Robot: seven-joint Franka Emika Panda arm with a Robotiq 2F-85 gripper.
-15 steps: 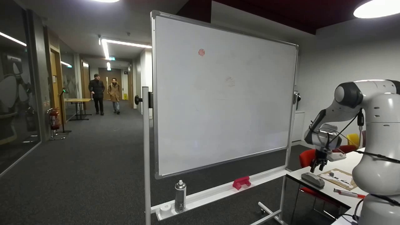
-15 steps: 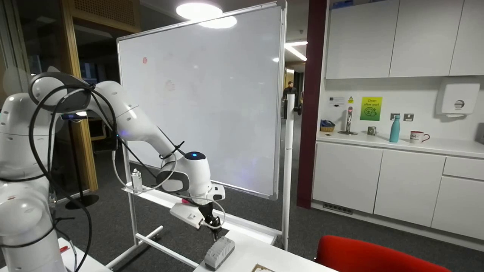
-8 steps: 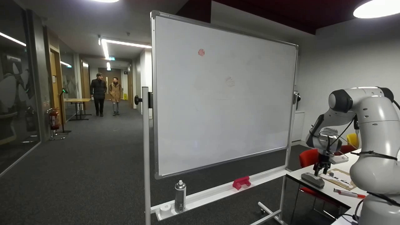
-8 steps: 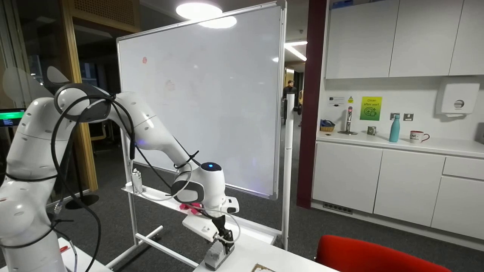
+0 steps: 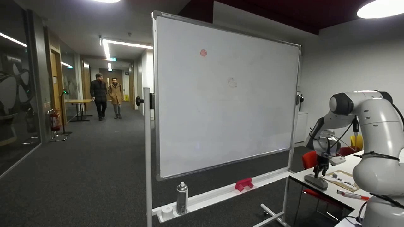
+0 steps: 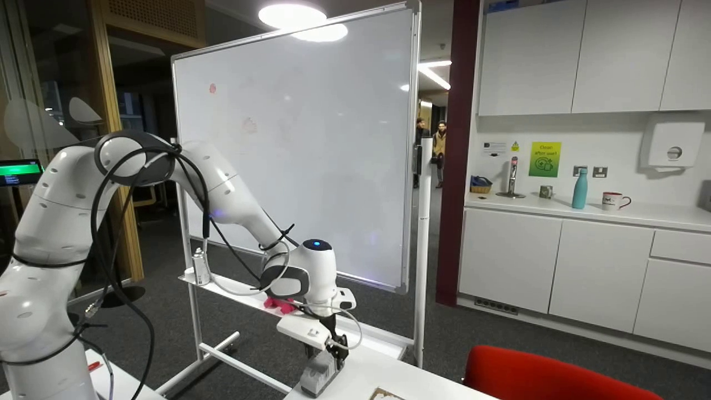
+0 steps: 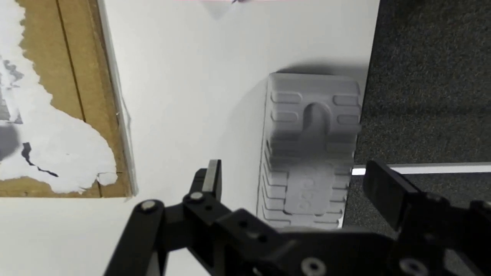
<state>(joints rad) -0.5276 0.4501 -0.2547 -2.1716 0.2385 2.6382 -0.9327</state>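
The end effector (image 7: 294,174) is spread wide — in the wrist view, fingers (image 7: 385,191) at nine and three o'clock, gaps showing beside the grey block (image 7: 312,153) lying between them on the surface (image 7: 191,96).

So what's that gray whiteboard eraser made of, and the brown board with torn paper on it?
The whiteboard eraser looks like matte plastic, maybe rubbery: its ridges and lettering seem molded in. Its underside is hidden. The brown board looks like dull cardboard, going by its color and creases. The torn paper looks thin and matte, with ragged edges.
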